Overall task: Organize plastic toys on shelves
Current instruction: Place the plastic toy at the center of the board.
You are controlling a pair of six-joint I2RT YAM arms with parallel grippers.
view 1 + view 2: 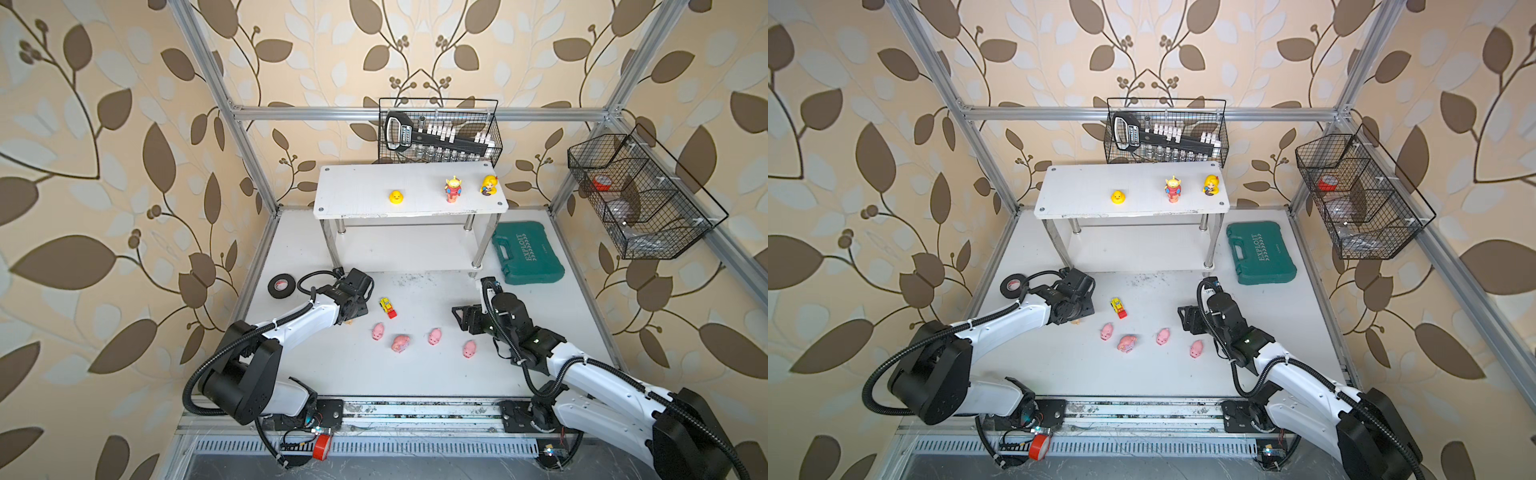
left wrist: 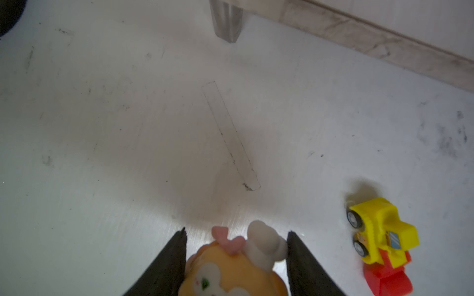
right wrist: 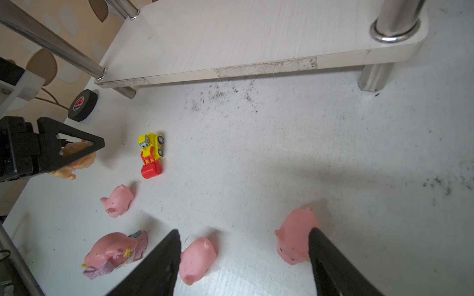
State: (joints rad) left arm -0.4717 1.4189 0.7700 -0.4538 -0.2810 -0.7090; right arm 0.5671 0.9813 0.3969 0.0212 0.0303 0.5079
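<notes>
Left gripper [image 2: 236, 232] apparently tight around orange animal [image 2: 220, 271] (vehicle [image 2: 379, 230] just beside); right gripper [image 3: 244, 231] agape near piglets [image 3: 196, 258].

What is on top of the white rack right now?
Three toys stand on its top board: yellow duck, alien, yellow doll. In both top views that board leaves most of the lower board in view.

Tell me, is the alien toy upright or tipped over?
Upright. In both top views the alien toy stands on the rack's top board, yellow head uppermost.
</notes>
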